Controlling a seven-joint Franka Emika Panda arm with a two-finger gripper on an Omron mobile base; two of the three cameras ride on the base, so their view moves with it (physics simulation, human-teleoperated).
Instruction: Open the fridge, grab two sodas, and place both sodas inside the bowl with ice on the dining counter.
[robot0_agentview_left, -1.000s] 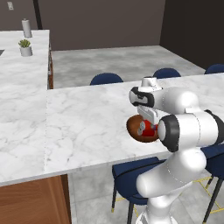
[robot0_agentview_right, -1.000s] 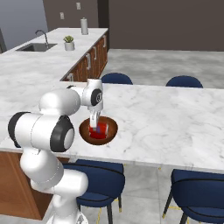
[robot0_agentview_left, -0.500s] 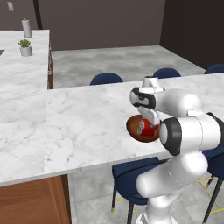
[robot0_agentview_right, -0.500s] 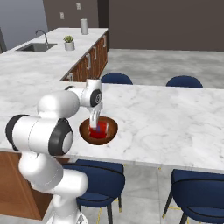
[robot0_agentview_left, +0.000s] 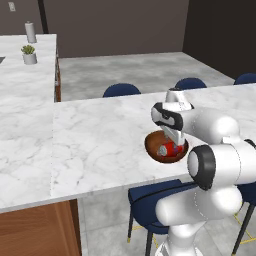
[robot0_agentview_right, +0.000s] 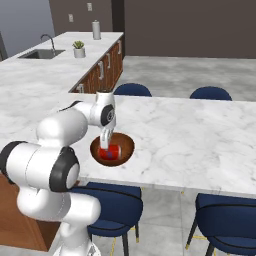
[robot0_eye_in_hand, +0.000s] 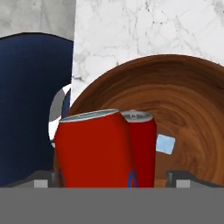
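Here the gripper is hanging just over the bowl, which is sitting on the dining counter near its front edge, above a dark blue chair. In the hand view its two finger tips are standing wide apart at the bottom corners, with the nearer soda between them; the tips are not pressing its sides, so the jaws are open and holding nothing. Both sodas are lying inside the bowl: the nearer can is looming large and slightly tilted, and the second soda is leaning right against it, seemingly touching, though the contact line is hard to make out. One pale ice cube is resting on the bowl's wooden bottom just beside the second can. From the base views, red is showing in the bowl beneath the hand.
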